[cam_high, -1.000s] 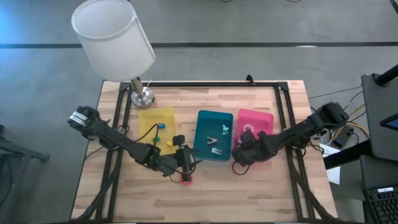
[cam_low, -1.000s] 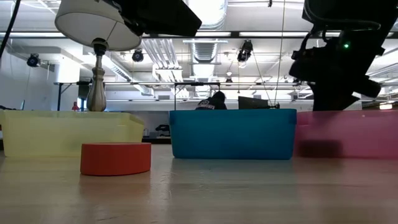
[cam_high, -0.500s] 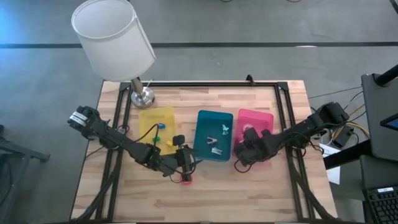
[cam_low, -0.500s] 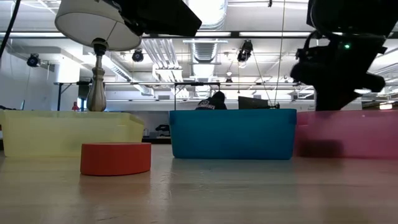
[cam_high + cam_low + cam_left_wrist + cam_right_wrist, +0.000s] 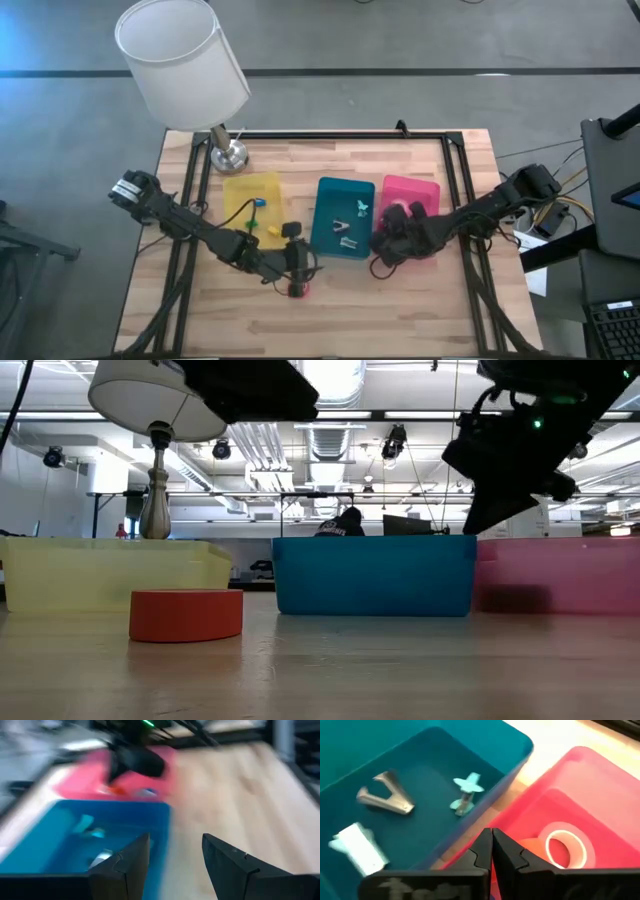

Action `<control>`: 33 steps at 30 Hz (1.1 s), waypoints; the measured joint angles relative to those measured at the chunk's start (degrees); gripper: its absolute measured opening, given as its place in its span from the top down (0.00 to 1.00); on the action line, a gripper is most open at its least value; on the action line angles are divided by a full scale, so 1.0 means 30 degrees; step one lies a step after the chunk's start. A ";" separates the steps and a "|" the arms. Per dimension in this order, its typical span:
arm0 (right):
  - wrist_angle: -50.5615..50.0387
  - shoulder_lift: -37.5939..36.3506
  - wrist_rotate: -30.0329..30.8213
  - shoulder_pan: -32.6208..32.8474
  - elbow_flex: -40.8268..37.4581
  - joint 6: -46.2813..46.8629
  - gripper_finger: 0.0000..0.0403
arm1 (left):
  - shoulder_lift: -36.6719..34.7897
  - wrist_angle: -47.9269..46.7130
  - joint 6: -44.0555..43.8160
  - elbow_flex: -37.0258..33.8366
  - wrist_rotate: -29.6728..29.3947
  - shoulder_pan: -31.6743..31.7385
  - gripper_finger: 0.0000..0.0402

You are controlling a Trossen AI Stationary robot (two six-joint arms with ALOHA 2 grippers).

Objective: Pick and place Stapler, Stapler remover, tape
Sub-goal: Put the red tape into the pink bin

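Left gripper [image 5: 298, 272] hangs well above the wood table [image 5: 420, 300] just in front of the teal tray [image 5: 343, 230], fingers [image 5: 227, 862] parted and holding nothing. A red tape roll [image 5: 186, 614] lies on the table directly beneath it (partly hidden from above). Right gripper [image 5: 384, 243], fingers pressed together and empty, sits over the near edge of the pink tray [image 5: 410, 196]. Inside that pink tray lies a pale-cored tape roll [image 5: 565, 846]. Staple removers [image 5: 387, 795] rest in the teal tray; the yellow tray [image 5: 250, 200] stands beside the lamp [image 5: 185, 65].
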 joint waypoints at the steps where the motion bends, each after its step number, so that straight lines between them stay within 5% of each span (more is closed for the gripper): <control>1: 0.0000 -0.0034 -0.0145 0.0040 0.0164 -0.0223 0.98 | 0.0000 -0.0341 -0.0002 0.0000 0.0999 -0.0002 0.54; 9: 0.0298 -0.0216 -0.0613 0.0706 0.3115 -0.4044 0.98 | -0.0015 -0.5576 -0.0775 0.0000 0.7976 -0.0095 0.54; 18: 0.3769 -0.0209 -0.0942 0.1226 0.3960 -0.6784 0.98 | 0.1018 -0.6239 -0.3351 -0.0648 0.8025 -0.0117 0.54; 33: 0.3917 0.0527 -0.2447 0.1226 0.3524 -0.7245 0.85 | 0.3846 -0.5385 -0.3582 -0.0568 0.7046 -0.0036 0.54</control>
